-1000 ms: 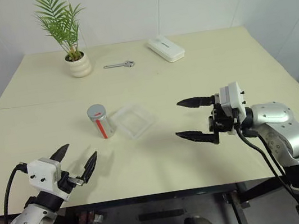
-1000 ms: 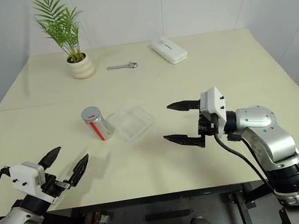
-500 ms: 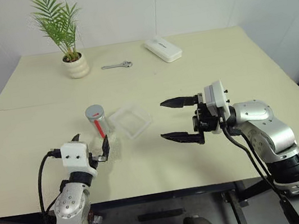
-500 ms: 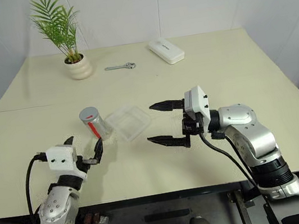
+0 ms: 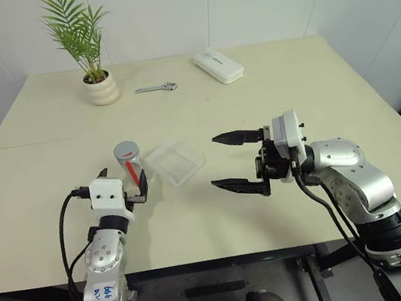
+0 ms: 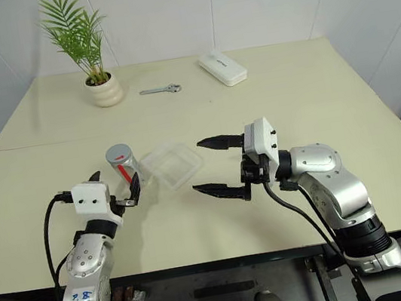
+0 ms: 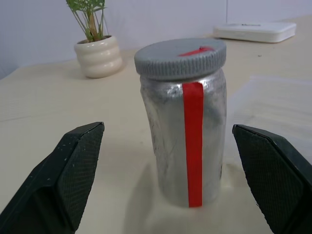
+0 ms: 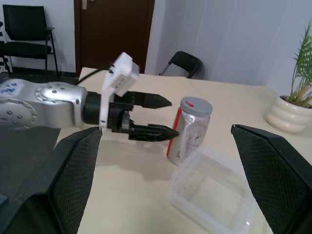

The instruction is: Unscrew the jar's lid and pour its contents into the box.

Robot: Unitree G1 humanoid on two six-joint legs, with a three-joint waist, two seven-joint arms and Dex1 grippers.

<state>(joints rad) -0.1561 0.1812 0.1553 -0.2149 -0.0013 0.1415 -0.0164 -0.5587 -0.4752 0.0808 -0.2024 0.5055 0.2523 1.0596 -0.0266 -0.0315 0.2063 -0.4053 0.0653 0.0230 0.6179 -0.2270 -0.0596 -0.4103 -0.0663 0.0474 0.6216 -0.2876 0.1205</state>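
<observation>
Jar (image 5: 130, 162) upright, lid (image 7: 180, 57) on; left end effector (image 5: 124, 189) spread just near it (untouched) — off-centre closing could tip it onto box (image 5: 176, 162).

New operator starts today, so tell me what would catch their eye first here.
The jar with its red stripe and grey lid stands mid-table, just ahead of the open left gripper. The clear box sits beside it, and the open right gripper hovers beyond that.
</observation>
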